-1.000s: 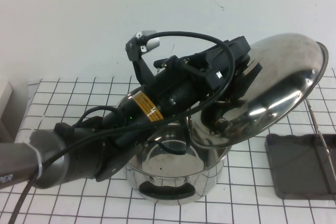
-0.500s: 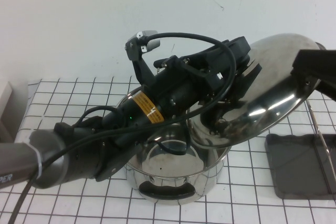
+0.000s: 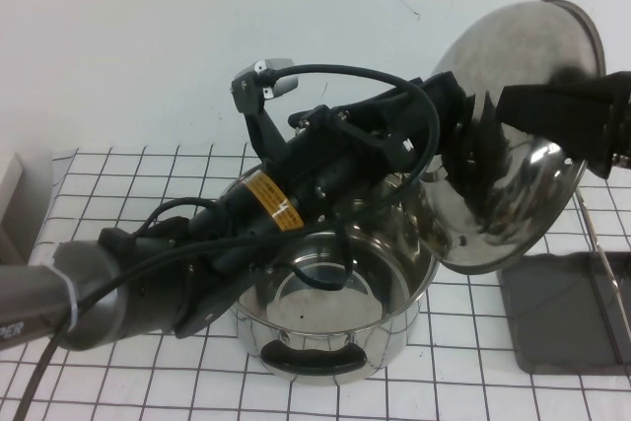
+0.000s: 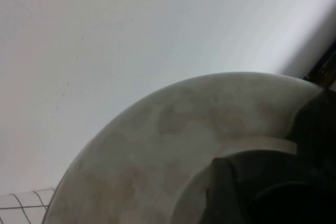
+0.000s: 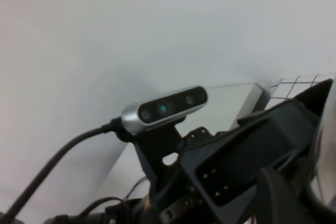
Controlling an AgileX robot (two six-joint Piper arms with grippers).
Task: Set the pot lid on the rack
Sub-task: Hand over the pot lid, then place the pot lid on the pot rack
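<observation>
Lid (image 3: 513, 145) hangs tilted above pot (image 3: 330, 313), right gripper pinching it, I judge. Left gripper touches it, fingers unreadable; one slip and I miss the rack (image 3: 567, 313).

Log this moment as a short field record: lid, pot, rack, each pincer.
pot lid: lifted off the pot, tilted steeply on edge, up in the air above the rack's near-left side
pot: open, on the checked table, under the left arm
rack: on the table right of the pot, no lid on it yet
left pincer: at the lid's domed face, by all appearance letting go of it; fingers hidden
right pincer: reaching in from the right, holding the lid's upper part
</observation>
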